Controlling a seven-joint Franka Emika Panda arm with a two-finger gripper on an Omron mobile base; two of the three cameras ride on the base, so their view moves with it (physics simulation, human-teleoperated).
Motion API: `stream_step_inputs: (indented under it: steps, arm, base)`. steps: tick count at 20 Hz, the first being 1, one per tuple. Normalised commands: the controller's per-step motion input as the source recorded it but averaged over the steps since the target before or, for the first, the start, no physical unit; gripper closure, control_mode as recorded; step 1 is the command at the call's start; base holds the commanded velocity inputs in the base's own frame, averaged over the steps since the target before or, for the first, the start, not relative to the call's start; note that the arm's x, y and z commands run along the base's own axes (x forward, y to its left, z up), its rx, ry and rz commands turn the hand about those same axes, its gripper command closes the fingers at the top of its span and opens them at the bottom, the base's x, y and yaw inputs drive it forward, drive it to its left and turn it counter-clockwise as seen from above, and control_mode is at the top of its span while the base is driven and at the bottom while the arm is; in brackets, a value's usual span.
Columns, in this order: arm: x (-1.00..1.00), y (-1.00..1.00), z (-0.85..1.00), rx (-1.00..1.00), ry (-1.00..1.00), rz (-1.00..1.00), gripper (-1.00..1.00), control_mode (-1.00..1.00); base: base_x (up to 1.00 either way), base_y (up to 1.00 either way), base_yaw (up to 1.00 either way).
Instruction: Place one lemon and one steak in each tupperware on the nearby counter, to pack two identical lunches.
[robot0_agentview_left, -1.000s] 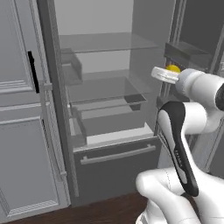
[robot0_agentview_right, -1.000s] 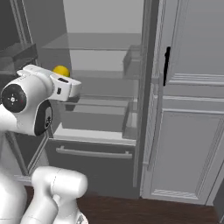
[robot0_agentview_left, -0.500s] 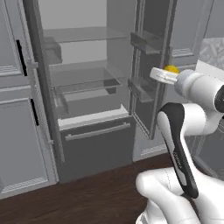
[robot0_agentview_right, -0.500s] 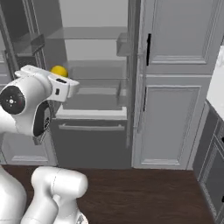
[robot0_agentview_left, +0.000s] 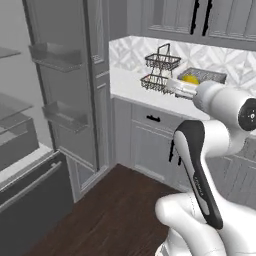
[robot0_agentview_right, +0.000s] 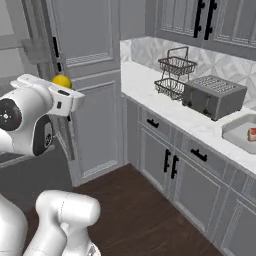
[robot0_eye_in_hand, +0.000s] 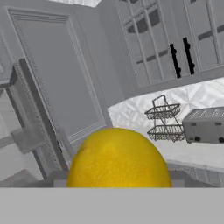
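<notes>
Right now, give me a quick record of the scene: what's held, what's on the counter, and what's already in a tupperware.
held: lemon in the gripper
gripper height: above counter level, over the floor
counter: black wire baskets, toaster, tupperware
tupperware contents: one steak at the picture's edge
fridge: door open

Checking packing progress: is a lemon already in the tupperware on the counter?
No: the tupperware holds one steak; the lemon is at the gripper.

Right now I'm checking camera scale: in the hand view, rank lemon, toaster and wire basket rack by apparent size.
1. lemon, largest only because it sits right at the camera.
2. toaster.
3. wire basket rack, close to the toaster; unsure.
</notes>
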Motion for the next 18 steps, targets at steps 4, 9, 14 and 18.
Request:
stream_step_inputs:
  steps: [4,9,14,18]
  arm:
    - [0.00,0.00,0.00,0.00,0.00,0.00,1.00,1.00]
    - [0.00,0.00,0.00,0.00,0.00,0.00,1.00,1.00]
    - [0.00,0.00,0.00,0.00,0.00,0.00,1.00,1.00]
    - [0.00,0.00,0.00,0.00,0.00,0.00,1.00,1.00]
  base:
    - [-0.01,0.00,-0.94]
    - [0.00,0.00,-0.95]
    - [0.39,0.02,-0.78]
    - [1.00,0.19,-0.17]
